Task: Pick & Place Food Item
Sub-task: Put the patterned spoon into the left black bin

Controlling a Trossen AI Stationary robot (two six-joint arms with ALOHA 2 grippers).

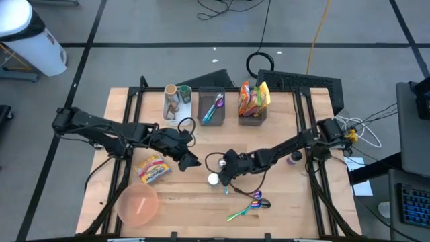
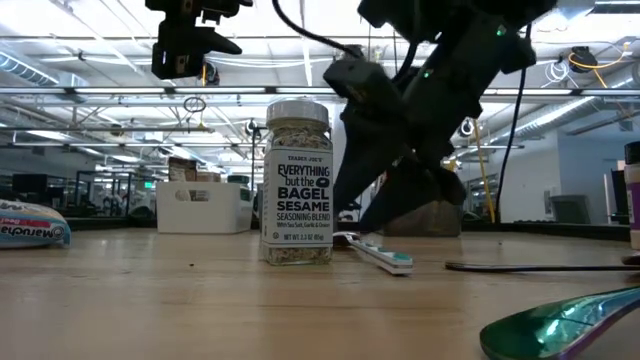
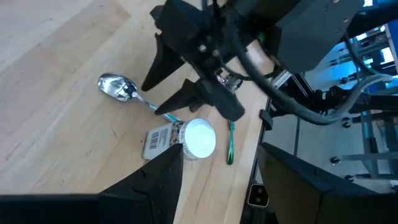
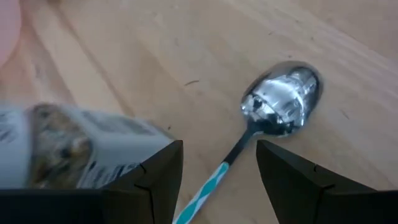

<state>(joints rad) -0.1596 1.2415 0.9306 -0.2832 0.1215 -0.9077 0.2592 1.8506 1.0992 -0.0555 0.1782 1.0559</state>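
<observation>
The right gripper's fingers (image 4: 163, 180) stand apart and hold nothing; the seasoning jar (image 1: 213, 179) stands upright just beside them, off one fingertip, not between them. In the right wrist view the jar's label (image 4: 74, 152) fills the space next to one finger, and a teal-handled spoon (image 4: 281, 102) lies on the desk (image 1: 295, 215) ahead of the open gap, its bowl facing up.

The left gripper (image 1: 191, 160) hovers above the desk, near the jar and pointed down toward it. Its fingers (image 3: 155, 180) are also spread and empty, with the jar's white lid (image 3: 200, 138) visible between and beyond them.

Other items relative to the fingers:
- A snack packet (image 1: 152, 169) lies just behind the left gripper, and a pink bowl (image 1: 138, 204) sits farther behind it, toward the desk's near edge.
- Three spoons (image 1: 250, 206) lie beyond the right gripper toward the near edge.
- Three bins (image 1: 252, 113) stand close together, at the far edge.

Task status, as a judgement: no grasp is made yet. The teal-handled spoon appears to be the item approached, and both pick and placement remain. The destination cannot be told
</observation>
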